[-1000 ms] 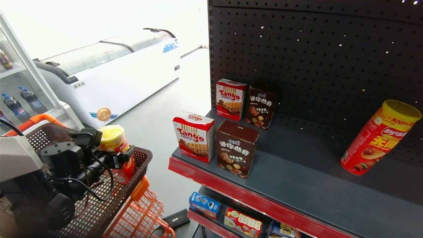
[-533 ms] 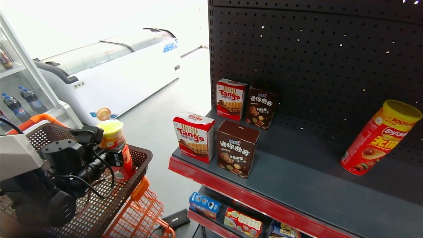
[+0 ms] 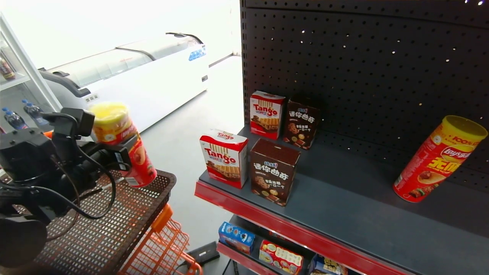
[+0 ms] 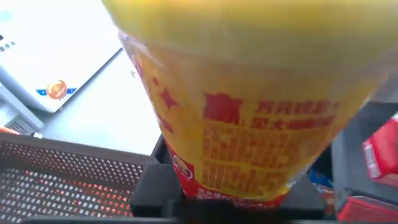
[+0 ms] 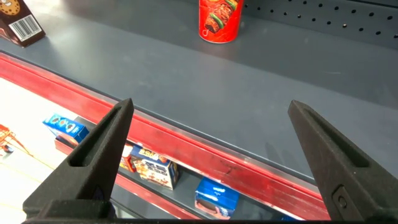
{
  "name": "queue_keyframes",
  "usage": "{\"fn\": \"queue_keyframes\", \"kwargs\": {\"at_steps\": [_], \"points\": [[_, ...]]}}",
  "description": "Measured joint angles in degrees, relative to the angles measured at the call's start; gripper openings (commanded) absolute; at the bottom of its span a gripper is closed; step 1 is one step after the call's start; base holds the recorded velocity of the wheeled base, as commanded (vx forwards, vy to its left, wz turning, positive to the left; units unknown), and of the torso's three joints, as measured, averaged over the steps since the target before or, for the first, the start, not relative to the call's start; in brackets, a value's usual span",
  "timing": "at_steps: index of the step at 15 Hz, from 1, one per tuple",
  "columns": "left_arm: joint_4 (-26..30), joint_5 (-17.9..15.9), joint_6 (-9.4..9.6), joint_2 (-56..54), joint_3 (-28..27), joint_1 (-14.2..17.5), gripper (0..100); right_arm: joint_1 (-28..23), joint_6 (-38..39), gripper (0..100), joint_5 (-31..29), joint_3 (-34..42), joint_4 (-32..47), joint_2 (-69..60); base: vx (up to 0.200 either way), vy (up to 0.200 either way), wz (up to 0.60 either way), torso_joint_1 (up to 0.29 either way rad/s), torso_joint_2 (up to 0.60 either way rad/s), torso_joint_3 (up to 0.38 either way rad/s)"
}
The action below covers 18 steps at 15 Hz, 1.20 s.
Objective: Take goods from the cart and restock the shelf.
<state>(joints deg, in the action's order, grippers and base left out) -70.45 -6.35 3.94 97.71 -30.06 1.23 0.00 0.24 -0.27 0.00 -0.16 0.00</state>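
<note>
The left claw (image 3: pixel 128 163) is closed on a tube of crisps (image 3: pixel 121 142), gripping it around its middle. It holds the tube at the left of the head view, clear above the brown mesh cart (image 3: pixel 168 179). The tube leans, its yellow lid tipped toward the upper left. In the left wrist view the tube (image 4: pixel 249 124) looms close, with the black fingers (image 4: pixel 155 194) pressed on either side near its middle.

The right claw (image 5: pixel 214 155) is spread wide and holds nothing; it hangs over the front of the shelf (image 5: pixel 249 106).

The main risk, as I judge it, is the grip. A smooth round tube held at a lean may pivot or slide between the fingers on the way across, and drop into the cart or onto the floor.

The way to the shelf (image 3: pixel 344 206) passes the red-and-white box (image 3: pixel 223 156) and the brown box (image 3: pixel 273 170) at its front left corner. A low or wide swing could knock them over, or catch the tube's base on the red front edge (image 3: pixel 267 222).

If it is set down leaning, the tube may topple and roll, perhaps into the other tube (image 3: pixel 439 160) at the right of the frame. The open right claw over the shelf could also get in the way.
</note>
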Motion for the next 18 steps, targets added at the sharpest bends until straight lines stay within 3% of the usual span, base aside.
{"fn": "queue_keyframes", "kwargs": {"at_steps": [3,4,7,9,11,15,18], "points": [[12.0,-0.8,-0.13,-10.7,-0.4,-1.8,0,0.0,0.0,100,0.0,0.0,0.0,0.0,0.0,0.0,0.0,0.0,0.0,0.0],[15.8,-2.6,-0.13,-13.7,-0.9,-2.0,0,0.0,0.0,100,0.0,0.0,0.0,0.0,0.0,0.0,0.0,0.0,0.0,0.0],[29.8,-13.4,-0.17,-22.7,-1.5,-4.5,0,0.0,0.0,100,0.0,0.0,0.0,0.0,0.0,0.0,0.0,0.0,0.0,0.0],[33.8,-15.1,-1.84,-26.6,-1.9,-8.6,0,0.0,0.0,100,0.0,0.0,0.0,0.0,0.0,0.0,0.0,0.0,0.0,0.0],[35.1,-17.1,-3.58,-29.7,-2.8,-10.7,0,0.0,0.0,100,0.0,0.0,0.0,0.0,0.0,0.0,0.0,0.0,0.0,0.0],[35.4,-18.5,-3.34,-32.9,-2.3,-12.3,0,0.0,0.0,100,0.0,0.0,0.0,0.0,0.0,0.0,0.0,0.0,0.0,0.0],[35.3,-19.8,-3.32,-34.0,-2.6,-16.1,0,0.0,0.0,100,0.0,0.0,0.0,0.0,0.0,0.0,0.0,0.0,0.0,0.0]]}}
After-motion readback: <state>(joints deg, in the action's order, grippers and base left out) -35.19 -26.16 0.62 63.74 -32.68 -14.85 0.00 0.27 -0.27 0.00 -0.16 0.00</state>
